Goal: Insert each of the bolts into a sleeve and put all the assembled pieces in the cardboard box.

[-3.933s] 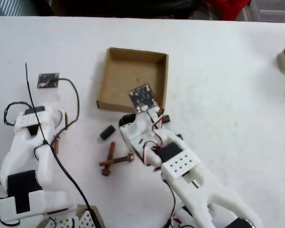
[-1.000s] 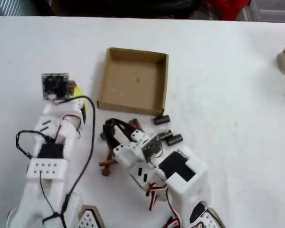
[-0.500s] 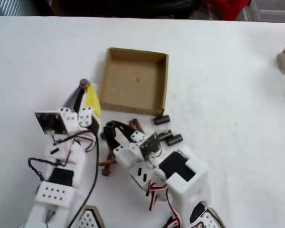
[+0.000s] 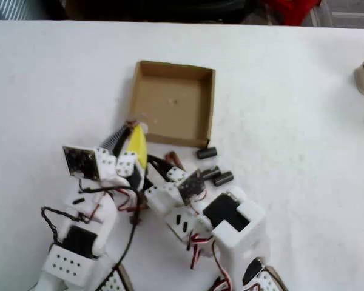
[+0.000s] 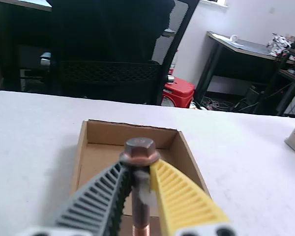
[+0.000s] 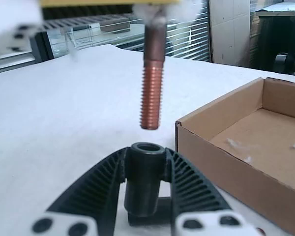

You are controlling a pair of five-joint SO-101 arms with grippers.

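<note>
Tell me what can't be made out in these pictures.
Bolt head: right wrist view, cut off by top edge.
Bolt tip: left wrist view, cut off by bottom edge.
Held sleeve: high view, hidden beneath the left gripper.
Specks in the cardboard box: high view, too small to identify.

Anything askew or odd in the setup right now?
Nothing stands out. The left gripper holds the bolt upright, its tip just above the bore of the sleeve, held upright in the right gripper. The cardboard box sits flat, no pieces inside; spare sleeves lie beside it.
</note>
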